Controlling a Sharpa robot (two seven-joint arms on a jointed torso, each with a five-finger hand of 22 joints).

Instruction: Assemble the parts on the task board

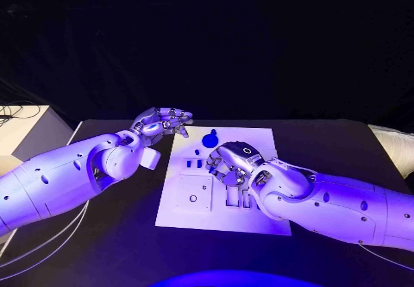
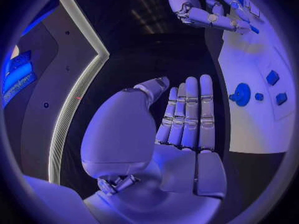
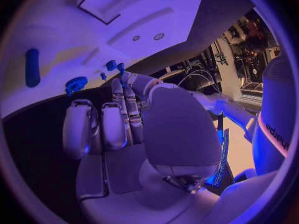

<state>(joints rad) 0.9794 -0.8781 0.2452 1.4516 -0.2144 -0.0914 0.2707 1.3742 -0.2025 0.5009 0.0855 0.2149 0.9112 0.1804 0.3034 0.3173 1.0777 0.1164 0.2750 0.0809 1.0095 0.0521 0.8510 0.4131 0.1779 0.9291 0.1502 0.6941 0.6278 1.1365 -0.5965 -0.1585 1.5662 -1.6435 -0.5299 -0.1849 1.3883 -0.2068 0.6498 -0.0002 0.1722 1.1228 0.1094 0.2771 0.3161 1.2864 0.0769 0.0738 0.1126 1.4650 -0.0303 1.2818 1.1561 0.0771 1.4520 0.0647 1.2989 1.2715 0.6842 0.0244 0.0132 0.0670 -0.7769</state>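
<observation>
The fingers of the left hand were straight and held nothing; the right hand was curled over the task board — whether it held something I could not tell. The round blue part lay at the far edge of the board — best approached slowly from above.

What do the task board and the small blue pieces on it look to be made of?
Task board: probably matte white plastic, flat, with clean-edged recesses and no glare. Blue pieces, such as the round one: likely smooth moulded plastic, uniform colour, rounded edges. Neither can be confirmed by look alone.

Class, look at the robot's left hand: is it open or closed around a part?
Open. The left hand has its fingers straight, side by side, with nothing in the palm; it sits beside the task board, apart from the blue parts.
</observation>
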